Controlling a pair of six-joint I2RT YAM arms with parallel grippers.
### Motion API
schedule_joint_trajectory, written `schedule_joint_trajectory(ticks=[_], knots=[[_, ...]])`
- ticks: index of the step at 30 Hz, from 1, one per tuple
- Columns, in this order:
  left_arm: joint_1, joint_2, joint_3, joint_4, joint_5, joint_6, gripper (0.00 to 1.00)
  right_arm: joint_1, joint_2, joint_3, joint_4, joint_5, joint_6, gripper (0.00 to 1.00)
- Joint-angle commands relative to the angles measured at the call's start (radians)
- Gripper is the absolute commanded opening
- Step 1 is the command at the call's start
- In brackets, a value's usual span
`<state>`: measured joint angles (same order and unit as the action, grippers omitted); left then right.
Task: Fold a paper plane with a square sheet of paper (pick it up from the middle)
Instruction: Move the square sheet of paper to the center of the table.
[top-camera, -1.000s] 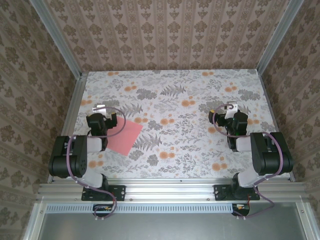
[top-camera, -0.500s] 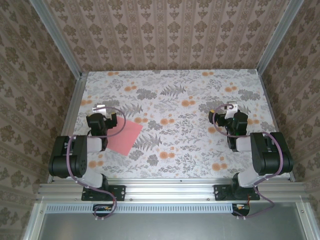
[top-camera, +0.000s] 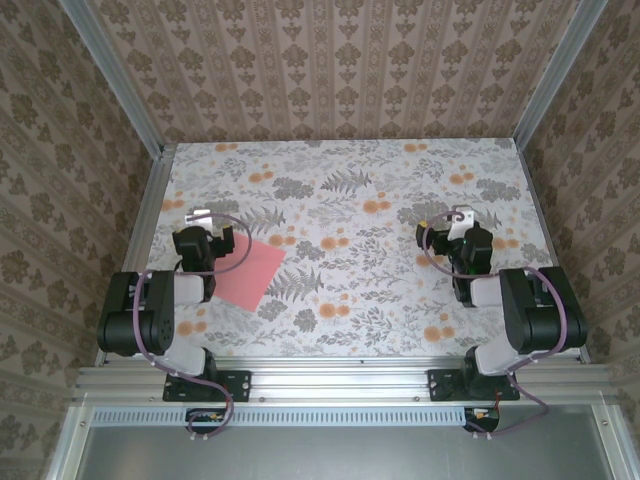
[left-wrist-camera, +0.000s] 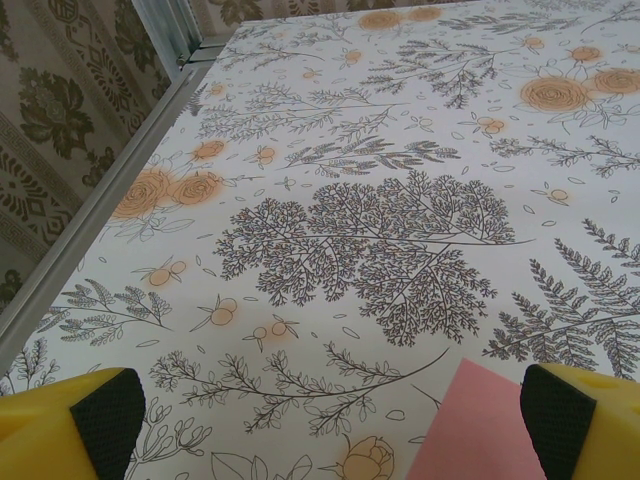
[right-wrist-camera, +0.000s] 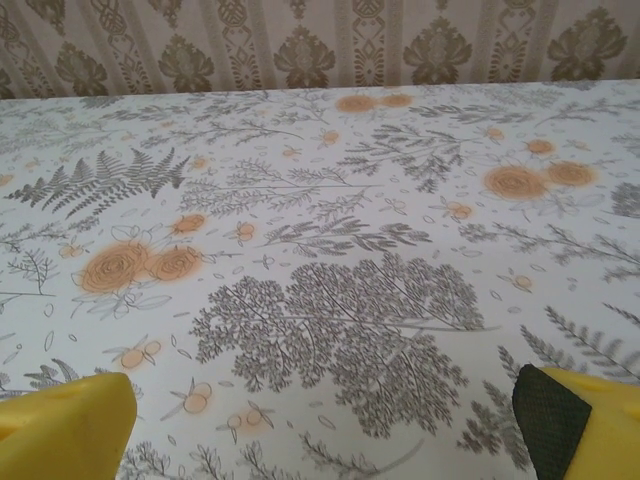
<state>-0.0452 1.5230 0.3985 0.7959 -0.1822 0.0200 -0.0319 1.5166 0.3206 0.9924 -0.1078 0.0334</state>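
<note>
The square sheet of paper (top-camera: 251, 273) lies flat and salmon-pink on the floral table, near the left arm. Its far corner (left-wrist-camera: 488, 425) shows at the bottom right of the left wrist view. My left gripper (top-camera: 206, 236) hovers over the sheet's left edge, open, with nothing between its yellow fingers (left-wrist-camera: 95, 420). My right gripper (top-camera: 452, 228) is open over bare table at the right, far from the paper, its yellow fingers (right-wrist-camera: 575, 420) wide apart.
The floral table cloth (top-camera: 350, 210) runs back to a patterned wall. An aluminium rail (left-wrist-camera: 95, 200) borders the table's left edge. Aluminium frame posts (top-camera: 110, 75) stand at the back corners.
The right arm has shifted very slightly towards the left. The left arm and the paper have not moved.
</note>
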Motion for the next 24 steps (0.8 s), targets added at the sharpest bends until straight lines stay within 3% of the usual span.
schedule_joint_trajectory(ticks=[1, 3, 5, 10, 14, 17, 19, 22, 24], knots=[[-0.009, -0.082, 0.082, -0.168, 0.043, 0.022, 1.00, 0.003, -0.092, -0.029, 0.009, 0.052, 0.021, 1.00], [-0.008, -0.135, 0.142, -0.319, 0.048, 0.012, 1.00, 0.003, -0.168, -0.014, -0.084, 0.061, 0.031, 1.00], [-0.005, -0.223, 0.116, -0.325, 0.049, 0.000, 1.00, 0.003, -0.244, 0.001, -0.206, 0.102, 0.056, 1.00], [0.025, -0.472, 0.142, -0.535, 0.084, -0.096, 1.00, 0.003, -0.413, 0.180, -0.737, 0.136, 0.154, 1.00], [0.036, -0.614, 0.192, -0.712, 0.088, -0.209, 1.00, -0.008, -0.421, 0.408, -1.084, -0.010, 0.413, 1.00], [0.044, -0.716, 0.234, -0.888, 0.102, -0.325, 1.00, -0.009, -0.364, 0.444, -1.015, -0.376, 0.524, 1.00], [0.046, -0.791, 0.246, -1.029, 0.031, -0.488, 1.00, 0.019, -0.300, 0.463, -0.939, -0.544, 0.659, 0.97], [0.052, -0.892, 0.240, -1.268, -0.027, -0.723, 1.00, 0.180, -0.202, 0.576, -1.029, -0.552, 0.634, 0.92], [0.054, -0.947, 0.215, -1.259, 0.086, -0.685, 1.00, 0.320, -0.136, 0.660, -1.138, -0.455, 0.592, 0.90]])
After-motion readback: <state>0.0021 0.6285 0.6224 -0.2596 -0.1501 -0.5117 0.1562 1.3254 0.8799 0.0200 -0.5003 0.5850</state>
